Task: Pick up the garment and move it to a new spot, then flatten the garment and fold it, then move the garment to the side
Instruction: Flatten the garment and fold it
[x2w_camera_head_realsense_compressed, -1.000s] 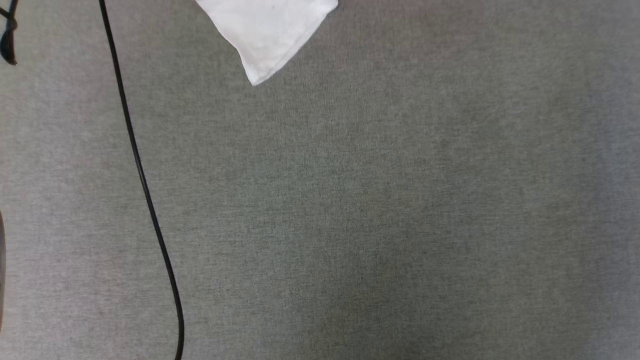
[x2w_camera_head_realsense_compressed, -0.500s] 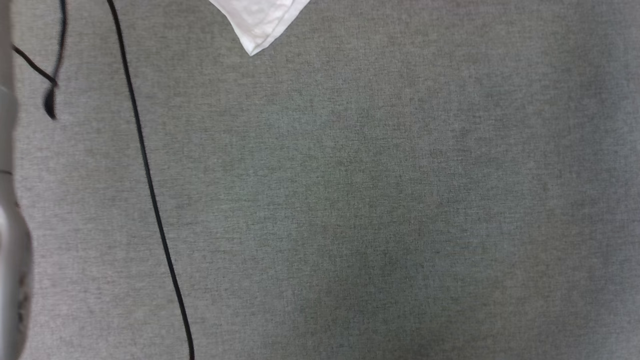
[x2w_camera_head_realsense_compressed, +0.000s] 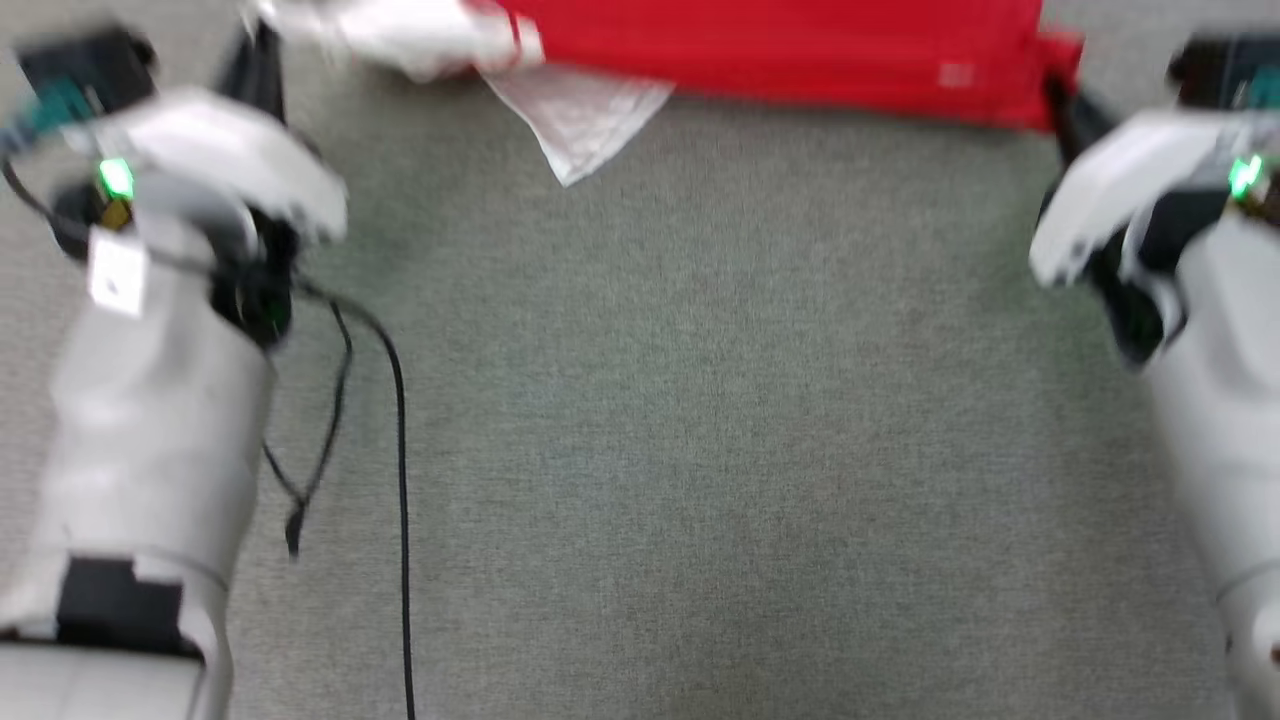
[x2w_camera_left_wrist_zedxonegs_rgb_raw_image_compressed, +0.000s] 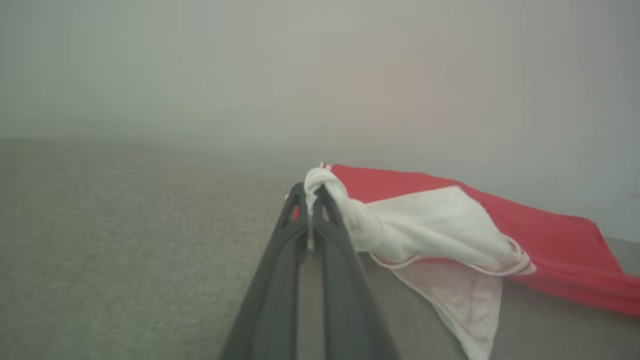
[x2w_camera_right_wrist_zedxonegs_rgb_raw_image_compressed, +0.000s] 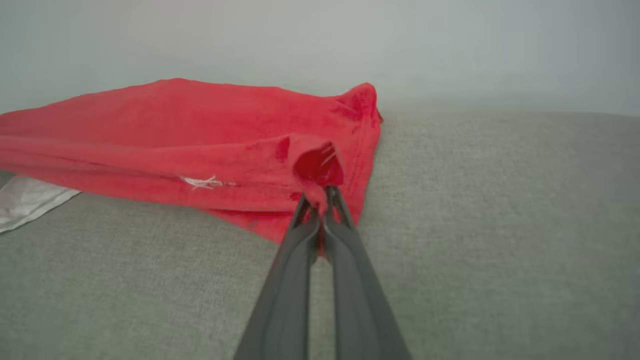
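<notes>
Plain room — grey fabric surface (x2w_camera_head_realsense_compressed: 700, 450), pale wall (x2w_camera_right_wrist_zedxonegs_rgb_raw_image_compressed: 450, 40)

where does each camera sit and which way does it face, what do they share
Head view: on the head, looking down at the grey surface and the garment along the top edge; left forearm and right forearm show.
Left wrist view: on the left wrist, looking along the left hand, shut on the garment's white-sleeved end.
Right wrist view: on the right wrist, looking along the right hand, shut on a red corner.
Shared: all three show the garment and the grey surface.

Pale forearms (x2w_camera_head_realsense_compressed: 150, 420) — green lights (x2w_camera_head_realsense_compressed: 116, 178), dark fingers (x2w_camera_left_wrist_zedxonegs_rgb_raw_image_compressed: 280, 280).
</notes>
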